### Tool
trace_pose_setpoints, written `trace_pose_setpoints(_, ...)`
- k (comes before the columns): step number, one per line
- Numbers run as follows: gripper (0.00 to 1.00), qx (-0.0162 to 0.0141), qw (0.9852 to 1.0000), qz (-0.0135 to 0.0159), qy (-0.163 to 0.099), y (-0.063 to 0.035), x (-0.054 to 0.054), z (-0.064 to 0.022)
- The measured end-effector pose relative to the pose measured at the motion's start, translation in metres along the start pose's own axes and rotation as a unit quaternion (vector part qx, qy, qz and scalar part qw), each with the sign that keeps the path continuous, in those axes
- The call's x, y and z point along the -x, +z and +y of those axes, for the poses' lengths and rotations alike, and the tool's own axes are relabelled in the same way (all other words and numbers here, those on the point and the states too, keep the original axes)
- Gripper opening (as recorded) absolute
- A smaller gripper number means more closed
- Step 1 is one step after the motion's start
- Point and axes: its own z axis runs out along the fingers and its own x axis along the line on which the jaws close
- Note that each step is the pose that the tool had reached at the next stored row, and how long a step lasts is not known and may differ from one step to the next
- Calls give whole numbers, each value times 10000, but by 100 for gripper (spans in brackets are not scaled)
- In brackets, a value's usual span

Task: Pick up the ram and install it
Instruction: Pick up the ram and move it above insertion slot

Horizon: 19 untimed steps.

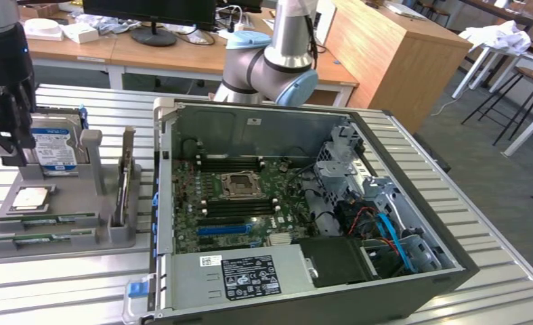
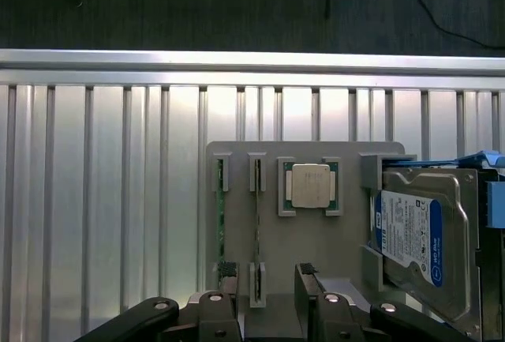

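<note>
Two ram sticks [image 2: 221,223] slotted in grey holder [image 2: 347,231]; CPU [image 2: 309,185], hard drive [image 2: 418,239] beside; claw [image 2: 268,275] part open, empty.

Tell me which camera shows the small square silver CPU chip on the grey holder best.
The wrist view: it looks straight down on the small square silver CPU chip, so its whole metal lid shows in the grey holder. The exterior view shows it at a slant, near the exterior view's left edge.
</note>
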Motion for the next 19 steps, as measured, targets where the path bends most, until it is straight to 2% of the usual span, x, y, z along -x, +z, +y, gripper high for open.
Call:
trace_pose_setpoints(14, 41, -1, 10000, 0, 0, 149, -3, -7)
trace_pose_setpoints(19, 41, 0, 10000, 1, 0, 152, -4, -7)
